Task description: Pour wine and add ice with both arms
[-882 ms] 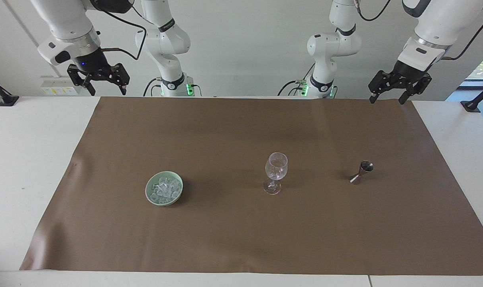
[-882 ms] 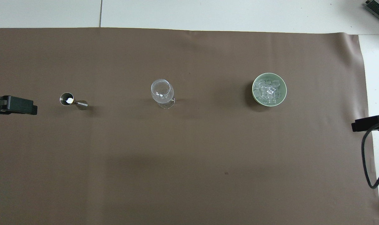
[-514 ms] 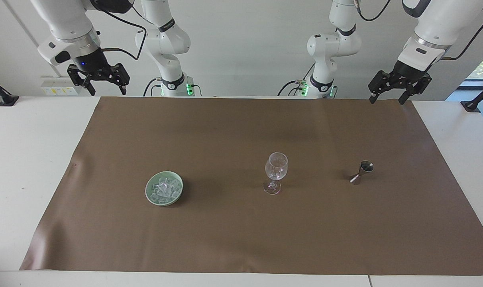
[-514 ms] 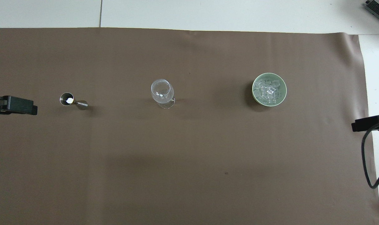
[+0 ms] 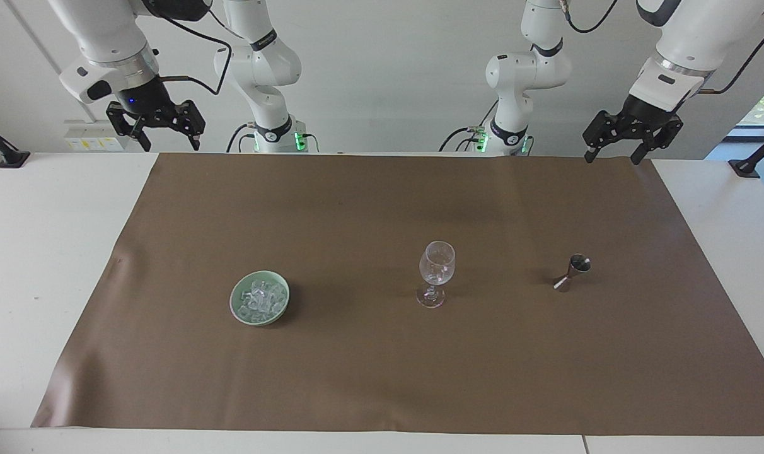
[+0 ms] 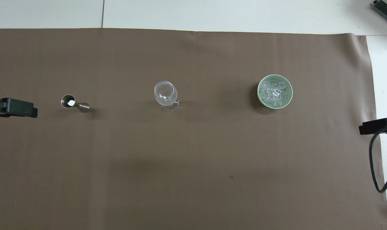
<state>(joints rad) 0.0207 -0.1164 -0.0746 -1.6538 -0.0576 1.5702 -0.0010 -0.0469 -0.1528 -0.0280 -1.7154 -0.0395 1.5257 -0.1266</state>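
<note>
A clear wine glass (image 5: 437, 271) stands upright and empty mid-table; it also shows in the overhead view (image 6: 165, 93). The ice (image 5: 260, 296) is a heap of clear cubes in a pale green bowl (image 5: 234, 304) toward the right arm's end, also seen from overhead as ice (image 6: 273, 92) in the bowl (image 6: 259, 93). A small metal jigger (image 5: 573, 271) stands toward the left arm's end, seen from overhead too (image 6: 72, 103). My left gripper (image 5: 612, 156) and right gripper (image 5: 171, 145) hang open and empty, raised high over the table's left and right sides.
A brown mat (image 5: 382, 366) covers most of the white table (image 5: 35, 252). In the overhead view only the left gripper's tip (image 6: 14, 108) and the right gripper's tip (image 6: 375, 126) with a black cable (image 6: 372, 166) show at the sides.
</note>
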